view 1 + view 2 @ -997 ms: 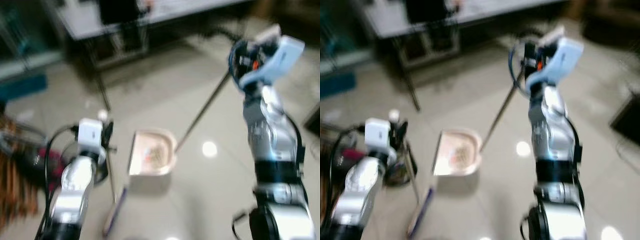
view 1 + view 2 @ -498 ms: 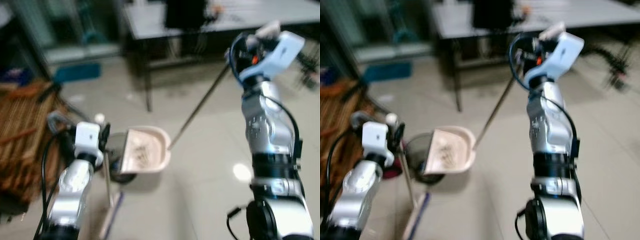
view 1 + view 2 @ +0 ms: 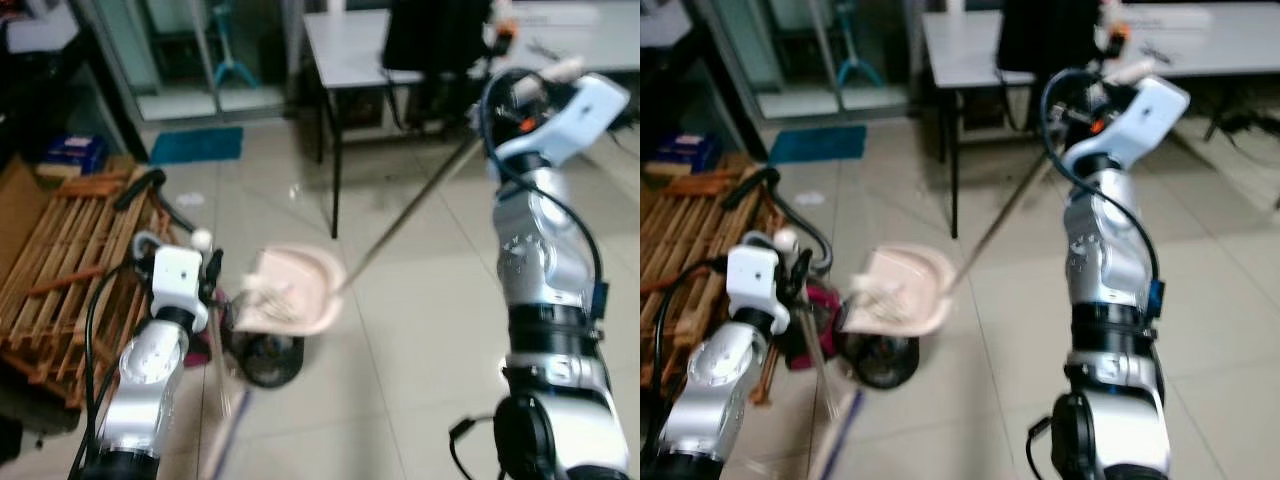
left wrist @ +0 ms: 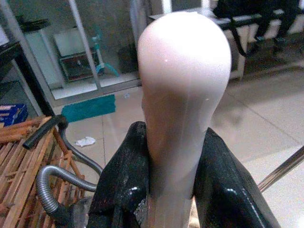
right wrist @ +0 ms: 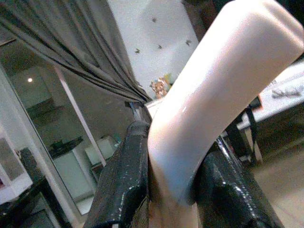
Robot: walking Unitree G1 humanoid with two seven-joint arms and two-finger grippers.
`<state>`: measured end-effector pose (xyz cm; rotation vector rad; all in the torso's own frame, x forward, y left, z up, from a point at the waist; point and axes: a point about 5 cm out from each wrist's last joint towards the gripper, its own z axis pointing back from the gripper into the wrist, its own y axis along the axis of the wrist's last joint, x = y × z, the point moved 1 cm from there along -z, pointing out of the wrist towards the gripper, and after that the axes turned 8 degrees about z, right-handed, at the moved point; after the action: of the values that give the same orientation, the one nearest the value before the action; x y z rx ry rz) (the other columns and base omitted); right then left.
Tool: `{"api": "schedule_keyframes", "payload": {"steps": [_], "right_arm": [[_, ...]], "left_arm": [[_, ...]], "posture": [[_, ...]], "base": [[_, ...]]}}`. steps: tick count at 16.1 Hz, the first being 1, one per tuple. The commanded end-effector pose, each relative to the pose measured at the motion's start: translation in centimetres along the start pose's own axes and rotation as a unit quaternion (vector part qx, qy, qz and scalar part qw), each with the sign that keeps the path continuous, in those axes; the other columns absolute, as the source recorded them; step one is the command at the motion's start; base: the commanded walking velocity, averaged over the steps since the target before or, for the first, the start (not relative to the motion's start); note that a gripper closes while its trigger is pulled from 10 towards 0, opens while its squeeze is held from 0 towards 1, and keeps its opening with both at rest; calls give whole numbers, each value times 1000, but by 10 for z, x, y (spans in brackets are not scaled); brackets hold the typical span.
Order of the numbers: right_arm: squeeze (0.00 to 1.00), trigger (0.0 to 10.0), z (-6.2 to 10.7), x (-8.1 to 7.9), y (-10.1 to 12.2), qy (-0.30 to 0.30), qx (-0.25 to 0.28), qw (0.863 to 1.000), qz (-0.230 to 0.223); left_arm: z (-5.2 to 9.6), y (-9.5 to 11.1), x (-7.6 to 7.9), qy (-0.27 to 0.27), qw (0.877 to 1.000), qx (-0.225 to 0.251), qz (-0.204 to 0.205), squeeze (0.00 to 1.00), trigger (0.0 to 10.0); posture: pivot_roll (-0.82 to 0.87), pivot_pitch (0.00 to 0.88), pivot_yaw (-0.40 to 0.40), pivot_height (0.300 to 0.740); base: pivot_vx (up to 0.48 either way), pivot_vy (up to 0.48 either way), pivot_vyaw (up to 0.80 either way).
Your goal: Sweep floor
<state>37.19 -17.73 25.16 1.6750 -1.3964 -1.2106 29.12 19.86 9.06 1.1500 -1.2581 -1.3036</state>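
A pale pink dustpan (image 3: 290,290) holding bits of litter hangs tilted just above a black round bin (image 3: 265,358). Its long metal handle (image 3: 400,225) runs up to my raised right gripper (image 3: 492,92). In the right wrist view that gripper (image 5: 173,161) is shut on the handle's pale curved grip. My left gripper (image 3: 210,275) is shut on the broom stick (image 3: 218,350) just below its white knob (image 3: 202,238). Its black fingers (image 4: 126,185) clamp the stick in the left wrist view. The blurred broom head (image 3: 225,440) rests on the tiles.
A wooden slatted rack (image 3: 60,270) and a grey vacuum hose (image 3: 150,200) lie at my left. A grey table (image 3: 350,45) with black legs stands behind, with a blue mat (image 3: 195,145) near glass doors. Open tiled floor (image 3: 420,340) stretches between my arms.
The whole picture has shifted as the camera turned, bringing the rack and bin into sight. The dustpan now hangs tilted over the black bin. Both grippers keep their holds.
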Motion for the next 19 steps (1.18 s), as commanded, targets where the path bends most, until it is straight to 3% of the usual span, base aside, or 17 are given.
{"api": "schedule_keyframes", "payload": {"steps": [1,8,14,16,19], "right_arm": [[0,10000,-3,-15,7,16,21,999,-29],[0,10000,-3,-11,3,14,23,1000,-7],[0,10000,0,-24,-7,59,14,998,26],[0,10000,3,-38,-7,81,42,995,51],[0,10000,11,-52,-13,114,67,990,50]], "left_arm": [[-1,8,-7,6,1000,11,-18,0,10000],[0,8,-6,9,1000,9,-18,0,10000],[1,7,-7,14,1000,6,-18,0,10000],[2,7,-7,15,1000,5,-17,0,10000],[1,7,-6,15,1000,4,-17,0,10000]], "posture": [[10,0,55,740],[8,0,58,740],[8,0,56,740],[8,0,57,740],[10,0,58,740]], "base": [[446,0,0],[0,0,0],[0,0,0],[0,0,0],[0,0,0]]}}
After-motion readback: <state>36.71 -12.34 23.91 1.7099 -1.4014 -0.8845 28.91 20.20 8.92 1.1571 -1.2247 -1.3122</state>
